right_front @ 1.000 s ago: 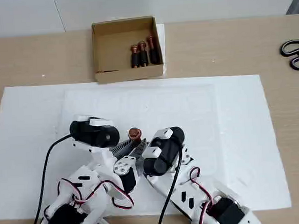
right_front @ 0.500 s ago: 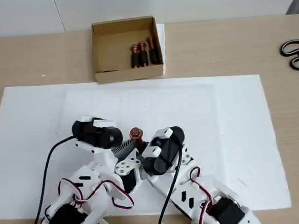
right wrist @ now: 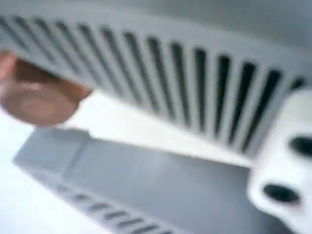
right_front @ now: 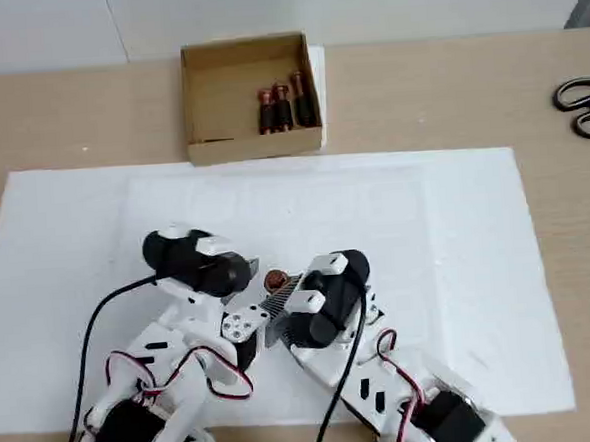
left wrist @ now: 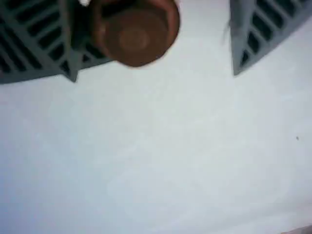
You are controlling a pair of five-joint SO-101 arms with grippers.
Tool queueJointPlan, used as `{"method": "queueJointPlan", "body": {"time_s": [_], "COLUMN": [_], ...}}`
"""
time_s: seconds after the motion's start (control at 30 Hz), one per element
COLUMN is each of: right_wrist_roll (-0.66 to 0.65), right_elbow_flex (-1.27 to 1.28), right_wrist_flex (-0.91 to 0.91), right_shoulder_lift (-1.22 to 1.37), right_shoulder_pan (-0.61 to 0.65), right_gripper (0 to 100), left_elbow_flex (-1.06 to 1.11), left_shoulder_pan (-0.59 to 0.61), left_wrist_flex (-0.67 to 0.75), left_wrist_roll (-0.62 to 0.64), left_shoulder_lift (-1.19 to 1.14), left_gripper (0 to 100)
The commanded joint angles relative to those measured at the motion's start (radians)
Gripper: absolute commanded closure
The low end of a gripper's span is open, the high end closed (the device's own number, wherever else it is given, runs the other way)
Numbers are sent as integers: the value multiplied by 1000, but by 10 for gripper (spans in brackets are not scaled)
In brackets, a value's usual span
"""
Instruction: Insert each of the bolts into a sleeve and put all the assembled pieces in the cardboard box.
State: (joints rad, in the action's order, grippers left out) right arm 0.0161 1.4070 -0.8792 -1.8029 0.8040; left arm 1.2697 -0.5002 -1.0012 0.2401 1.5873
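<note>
The bolt (right_front: 276,279) is held head-up above the white sheet (right_front: 446,232), low in the middle of it, where the two arms meet. The right gripper (right wrist: 24,105) comes at it from the right, bent low over the sheet, and its ribbed fingers (right wrist: 161,63) seem to clamp the copper head between their tips. The left gripper (left wrist: 153,68) leans in from the other side with its fingers (left wrist: 263,34) spread wide, the bolt sitting against one of them. Well apart, past the sheet's far edge, the cardboard box (right_front: 207,96) holds three assembled pieces (right_front: 283,106) side by side. Scissors (right_front: 583,105) lie on the table (right_front: 447,91) at the far right.
</note>
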Motion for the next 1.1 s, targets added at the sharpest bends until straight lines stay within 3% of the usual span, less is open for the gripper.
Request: {"method": "queueJointPlan", "body": {"time_s": [0.0, 0.57, 0.67, 0.73, 1.07], "right_wrist_roll": [5, 9, 9, 9, 41], "right_elbow_flex": [-40, 21, 25, 25, 31], "right_wrist_flex": [25, 33, 33, 31, 38], "right_shoulder_lift": [-10, -10, -10, -10, -10], "right_shoulder_pan": [7, -30, -31, -36, -252], "right_gripper": [995, 995, 995, 995, 995], "left_elbow_flex": [-13, -237, -255, -255, -71], "left_shoulder_pan": [17, 23, 32, 89, 350], "left_wrist_flex": [21, 23, 23, 37, 160], "left_wrist_roll": [-9, 204, 216, 218, 213], "left_shoulder_lift": [-2, -6, -6, -6, 0], "left_gripper": [808, 811, 927, 996, 993]}}
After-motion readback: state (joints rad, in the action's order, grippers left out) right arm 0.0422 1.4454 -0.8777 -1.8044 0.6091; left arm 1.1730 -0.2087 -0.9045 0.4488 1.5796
